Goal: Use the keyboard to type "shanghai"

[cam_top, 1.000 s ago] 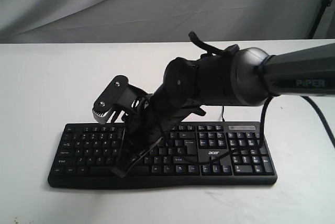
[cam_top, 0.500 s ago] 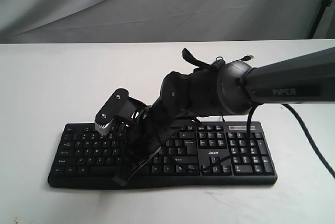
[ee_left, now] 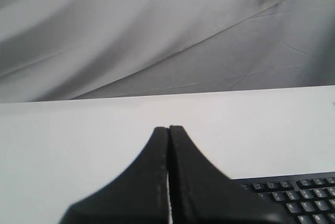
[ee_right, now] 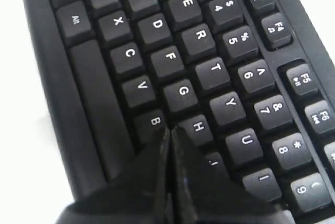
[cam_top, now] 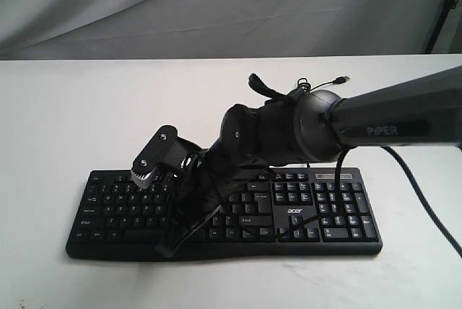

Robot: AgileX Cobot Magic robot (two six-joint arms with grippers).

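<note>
The black keyboard [cam_top: 332,216] lies flat on the white table, with its acer logo [cam_top: 294,211] beside the number pad. My right gripper [cam_top: 170,238] reaches across to the letter keys left of the middle. In the right wrist view the right gripper [ee_right: 171,130] is shut with nothing in it. Its tip hangs at the seam between the B key [ee_right: 153,122] and the H key [ee_right: 198,127]; whether it touches, I cannot tell. My left gripper [ee_left: 168,128] is shut and empty above bare table, with a keyboard [ee_left: 296,195] corner beside it. It does not show in the exterior view.
The keyboard's thin black cable ends in a loose USB plug [cam_top: 342,79] behind the right arm [cam_top: 390,118]. The white table [cam_top: 65,114] runs back to a grey cloth backdrop [cam_top: 216,6]. A dark arm cable [cam_top: 426,208] hangs at the right.
The right arm has sunk lower, bringing its shut gripper down closer to the letter keys. The keyboard has stayed in place.
</note>
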